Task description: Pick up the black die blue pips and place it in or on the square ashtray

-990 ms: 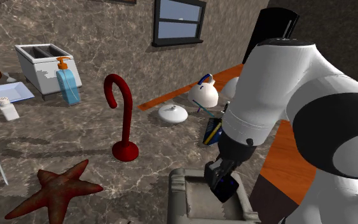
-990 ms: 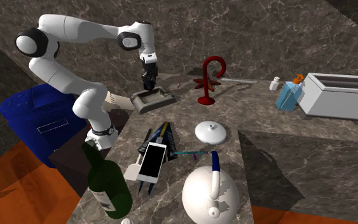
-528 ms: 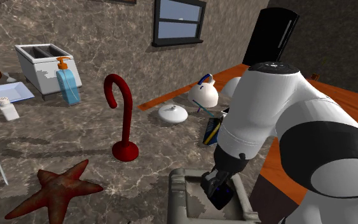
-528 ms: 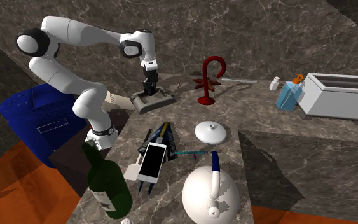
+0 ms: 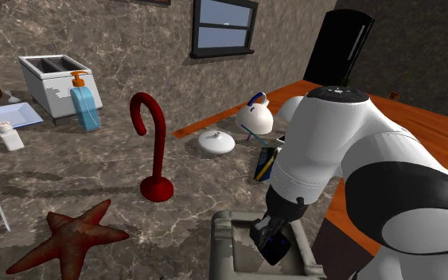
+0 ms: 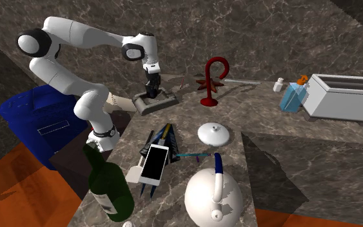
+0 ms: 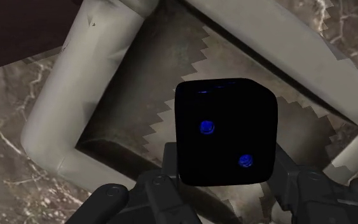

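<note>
On the counter (image 5: pixel 79 179), the square ashtray (image 5: pixel 220 239) lies at the red hook's (image 5: pixel 157 189) 5 o'clock in the shoulder view. My hand (image 5: pixel 271 245), clamped on the black die (image 7: pixel 225 130), hangs over its hollow. Dropped too high, I judge it may bounce out.

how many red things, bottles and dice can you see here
red things: 2, the hooked stand and the starfish
bottles: 2, the green bottle and the blue pump bottle
dice: 1, the black die with blue pips
total: 5
</note>
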Controlling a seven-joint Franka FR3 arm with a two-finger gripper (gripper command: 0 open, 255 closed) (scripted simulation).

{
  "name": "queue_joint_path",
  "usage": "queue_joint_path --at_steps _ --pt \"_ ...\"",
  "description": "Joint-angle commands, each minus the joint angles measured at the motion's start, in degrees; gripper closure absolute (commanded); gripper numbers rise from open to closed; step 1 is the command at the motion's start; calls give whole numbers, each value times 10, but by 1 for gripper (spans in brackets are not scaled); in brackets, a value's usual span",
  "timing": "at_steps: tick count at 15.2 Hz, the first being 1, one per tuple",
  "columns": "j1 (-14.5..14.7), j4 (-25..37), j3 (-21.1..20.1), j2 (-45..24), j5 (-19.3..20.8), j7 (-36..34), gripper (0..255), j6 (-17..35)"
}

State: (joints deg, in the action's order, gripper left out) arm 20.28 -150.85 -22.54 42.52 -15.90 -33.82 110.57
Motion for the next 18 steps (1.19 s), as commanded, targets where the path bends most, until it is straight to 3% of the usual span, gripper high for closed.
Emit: queue_joint_path --at_steps 1,2,7,11,18 --pt "0 0 0 0 0 0 255 0" --pt "0 0 0 0 0 0 0 0" --pt "0 0 0 0 0 0 0 0" --pt "-5 65 18 11 15 -2 0 -76" --pt "-5 65 18 11 15 -2 0 -76"
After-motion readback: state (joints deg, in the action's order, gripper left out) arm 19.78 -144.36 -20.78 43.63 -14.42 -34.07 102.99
